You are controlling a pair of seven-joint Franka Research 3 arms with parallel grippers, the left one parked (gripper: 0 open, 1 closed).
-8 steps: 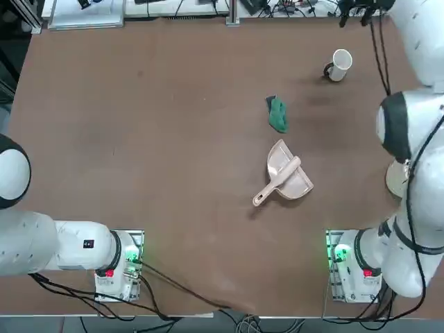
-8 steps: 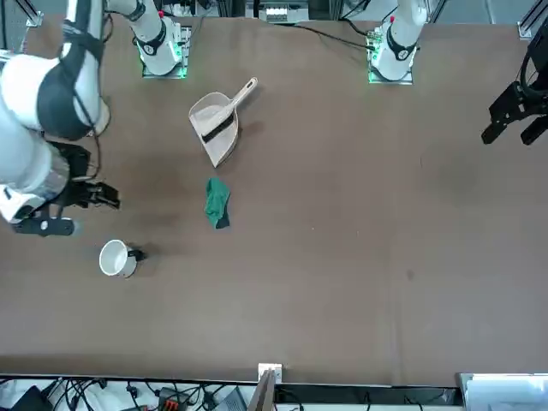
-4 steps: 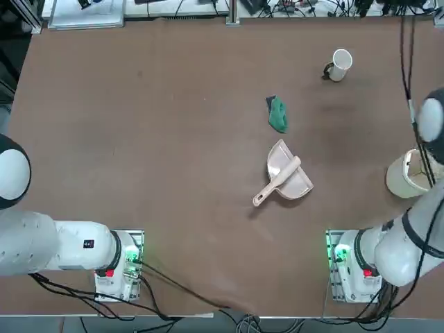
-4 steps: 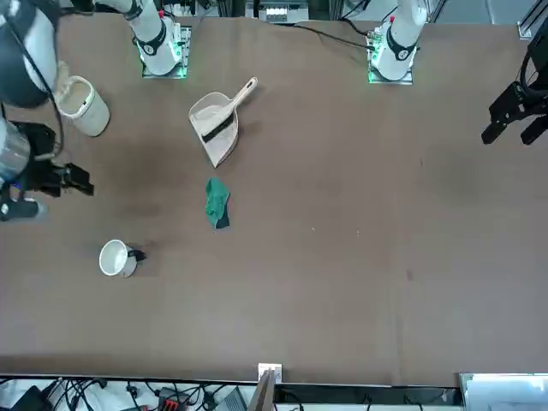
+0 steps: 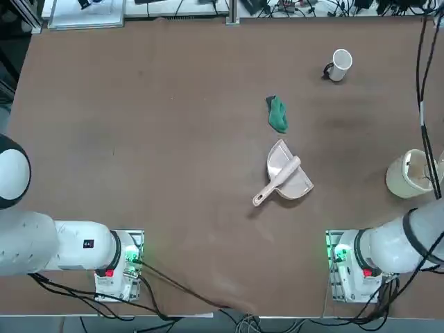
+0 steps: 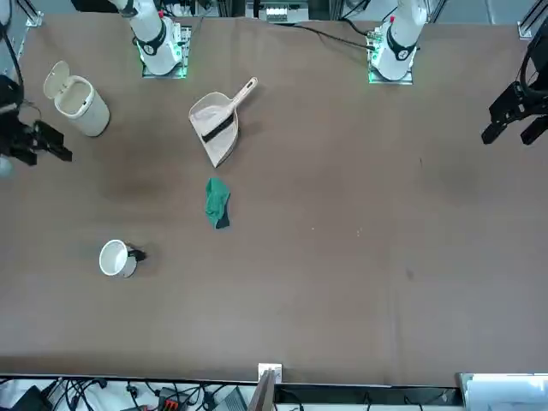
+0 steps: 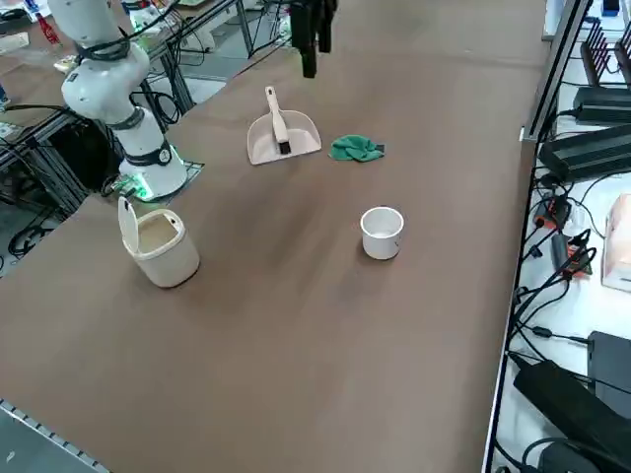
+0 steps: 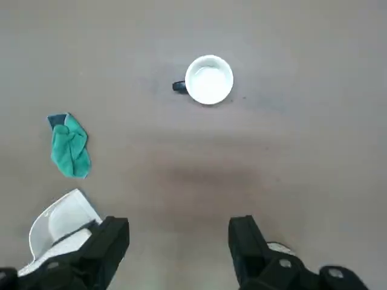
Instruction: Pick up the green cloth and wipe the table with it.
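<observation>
on the brown table (image 5: 139, 139) the cloth (image 8: 70, 146) lies apart from the spread, empty right gripper (image 8: 178, 241), ahead and off to one side, its long axis pointing away.

Soft green cloth (image 5: 277, 114); matt brown table (image 5: 139, 139); glossy plastic dustpan (image 5: 288, 177).

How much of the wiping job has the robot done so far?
Nothing looks done yet: the green cloth lies untouched on the table, between the pink dustpan and the white cup. In hand: nothing; the right gripper hangs open and empty high above the table, well away from the cloth. Left to do: reach the cloth, pick it up and wipe the table.
</observation>
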